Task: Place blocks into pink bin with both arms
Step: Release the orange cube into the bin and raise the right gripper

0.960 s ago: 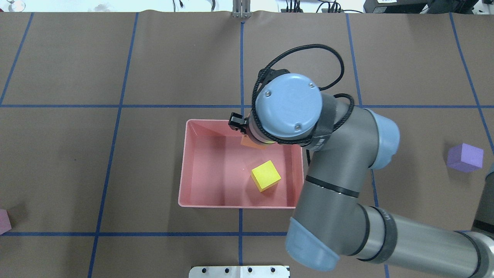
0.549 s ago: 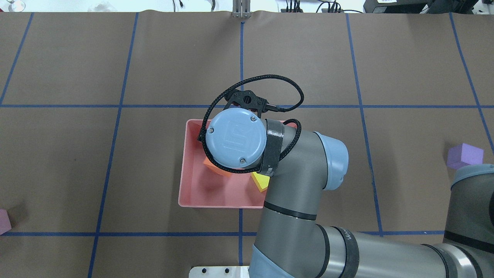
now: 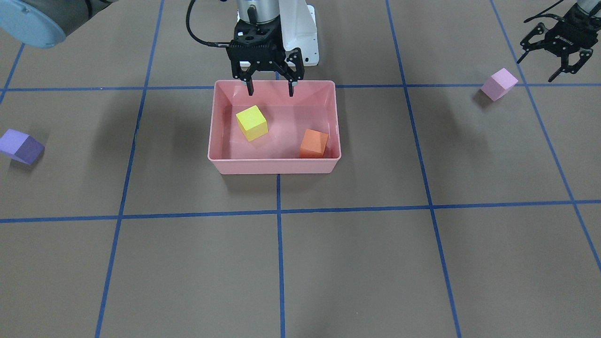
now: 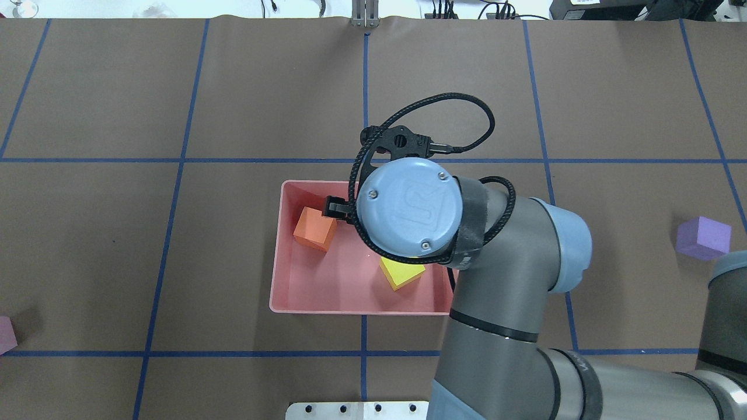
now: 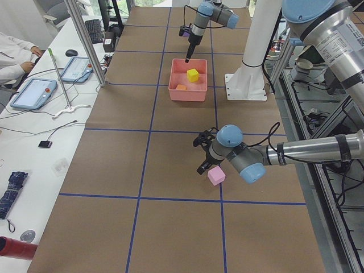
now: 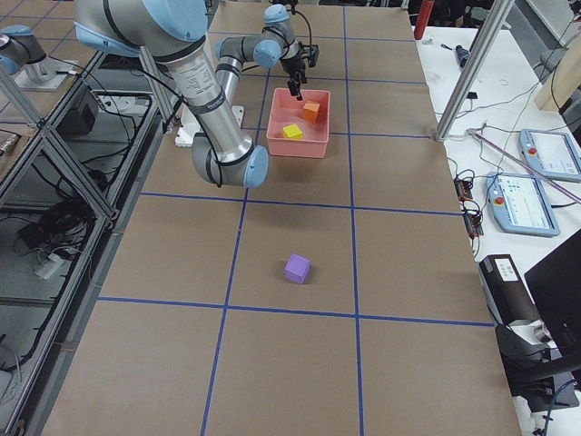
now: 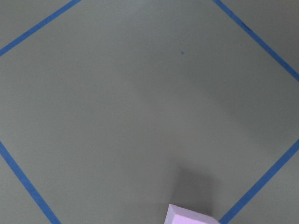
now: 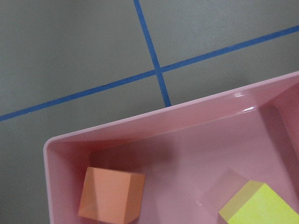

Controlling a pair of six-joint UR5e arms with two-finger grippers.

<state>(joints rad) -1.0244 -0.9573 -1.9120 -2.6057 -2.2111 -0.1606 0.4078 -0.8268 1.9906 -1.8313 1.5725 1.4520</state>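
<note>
- The right claw [image 3: 271, 93] hangs over the pink bin [image 3: 274, 167] with its two fingers spread wide apart. Nothing sits between them, and in the front view it touches neither a block nor the bin's walls.
- In the overhead view the right arm's wrist covers most of this claw. Only one black finger [image 4: 334, 207] pokes out, next to the orange block [image 4: 315, 228].
- The pink bin stands near the middle of the table [image 3: 375, 263]. Two blocks lie on its floor, apart from each other.
- The orange block sits near the bin's corner on the side away from the robot and toward the robot's left, close to both walls there.
- The yellow block [image 3: 252, 123] sits nearer the robot's side of the bin, turned a little askew to the walls.
- The left claw [image 3: 547, 63] hovers near the table's end on the robot's left, fingers apart and holding nothing.
- The light pink block [image 3: 499, 83] lies on the table just beside the left claw, outside the bin and well apart from it. The left wrist camera catches only its corner at the bottom edge.
- The purple block [image 3: 21, 146] lies on the table on the robot's right, also well apart from the bin.
- Blue tape lines [image 3: 279, 263] cross the brown table in a grid.
</note>
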